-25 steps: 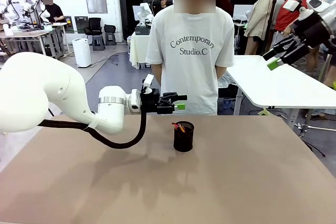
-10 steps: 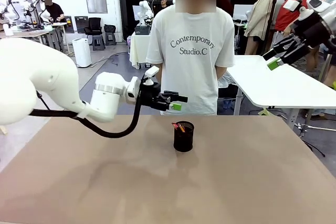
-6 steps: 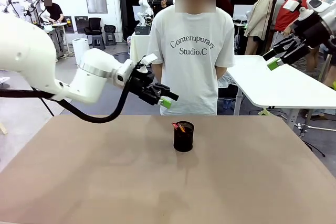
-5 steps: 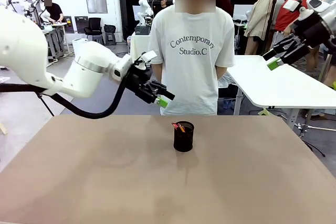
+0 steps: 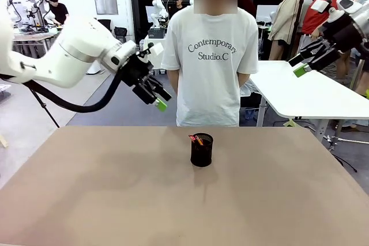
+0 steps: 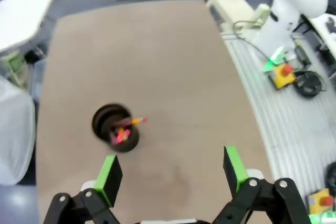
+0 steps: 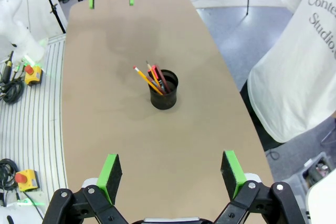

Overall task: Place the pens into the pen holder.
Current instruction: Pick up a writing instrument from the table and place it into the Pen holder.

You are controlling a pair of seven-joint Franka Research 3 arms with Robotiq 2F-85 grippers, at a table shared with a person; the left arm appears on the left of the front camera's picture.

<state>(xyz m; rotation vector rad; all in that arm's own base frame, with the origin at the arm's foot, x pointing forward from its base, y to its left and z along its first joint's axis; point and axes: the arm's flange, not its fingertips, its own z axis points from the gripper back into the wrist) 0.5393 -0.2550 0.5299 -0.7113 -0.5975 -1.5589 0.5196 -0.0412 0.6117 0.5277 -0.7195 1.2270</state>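
Note:
The black mesh pen holder point(image 5: 202, 151) stands upright on the brown table, a little beyond its middle. The pens point(image 5: 196, 139) stick out of its top, leaning left. In the right wrist view the holder point(image 7: 164, 97) contains a yellow-orange pen point(image 7: 144, 79) and reddish ones point(image 7: 157, 77). The left wrist view shows the holder point(image 6: 116, 129) blurred, from above. My left gripper point(image 5: 158, 99) hangs open and empty in the air, up and left of the holder. My right gripper point(image 5: 300, 65) is open and empty, high at the far right. Its green pads point(image 7: 112, 170) stand wide apart.
A person in a white T-shirt point(image 5: 210, 56) stands at the table's far edge right behind the holder, hands out of sight. A white side table point(image 5: 311, 93) is at the back right. The brown table point(image 5: 173, 200) is bare around the holder.
My left arm has risen and swung back to the left, away from the holder, with its gripper still open. The right arm, holder and pens have not moved.

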